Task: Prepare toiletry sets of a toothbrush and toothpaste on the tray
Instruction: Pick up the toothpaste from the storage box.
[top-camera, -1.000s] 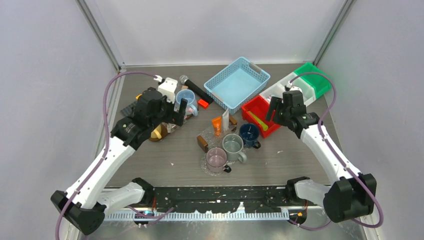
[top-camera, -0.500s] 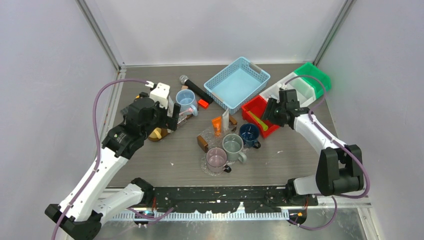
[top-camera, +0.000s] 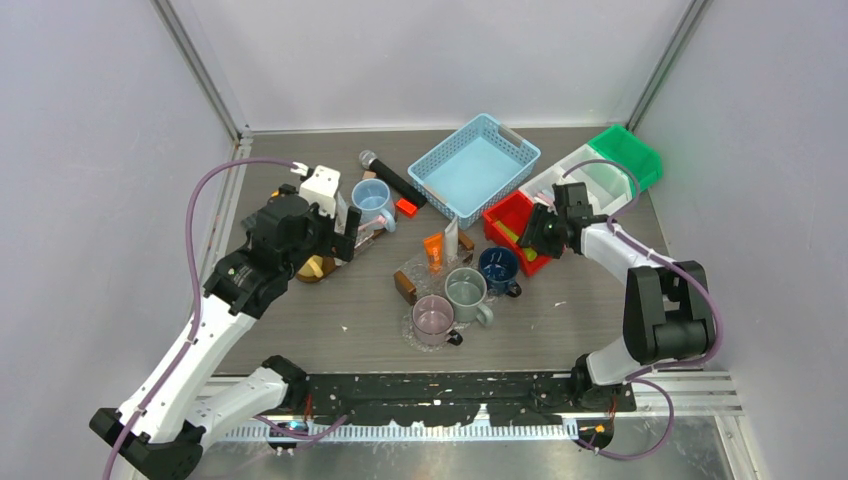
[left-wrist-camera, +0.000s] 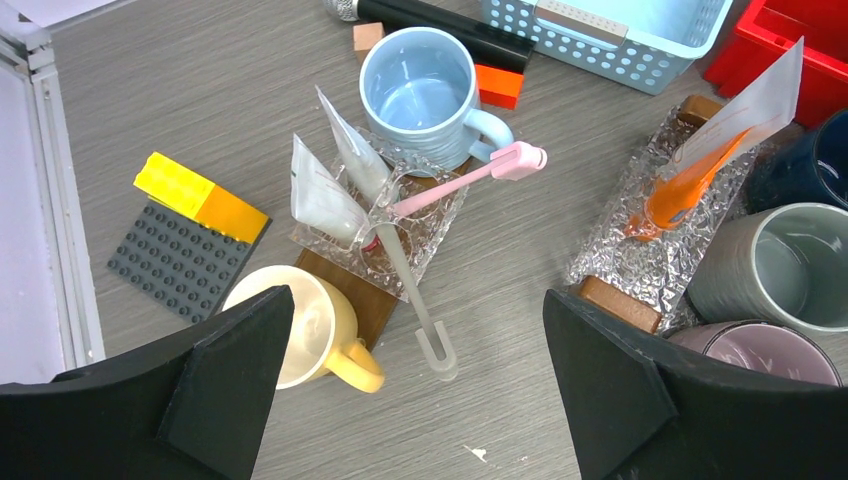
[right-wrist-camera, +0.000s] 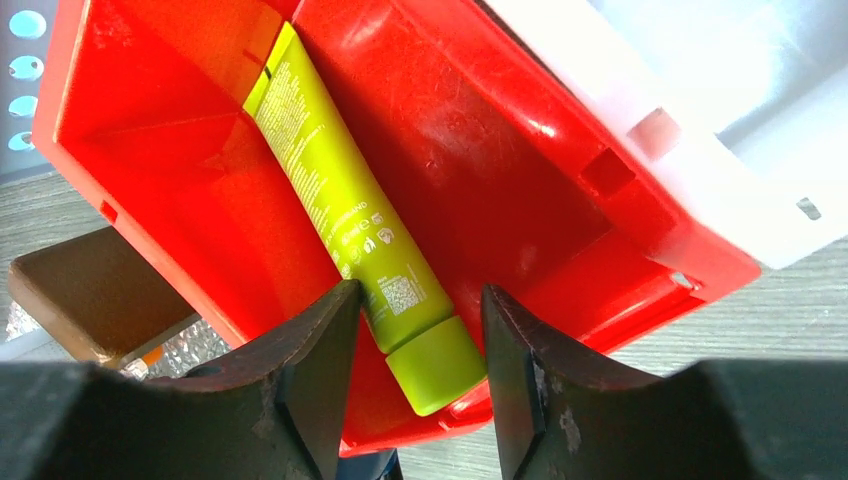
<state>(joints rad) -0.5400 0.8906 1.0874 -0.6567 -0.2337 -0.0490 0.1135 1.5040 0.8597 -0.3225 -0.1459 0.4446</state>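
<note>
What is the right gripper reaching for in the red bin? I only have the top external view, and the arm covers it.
Observer: A green toothpaste tube lying diagonally in the red bin. The right gripper straddles its cap end.
Operator: Are the fingers pressing on it?
Observer: No. The right wrist view shows a gap between the tube and the right finger.
Operator: What is under the left gripper?
Observer: The left gripper is wide open. Below it a pink toothbrush lies across a glass tray.
</note>
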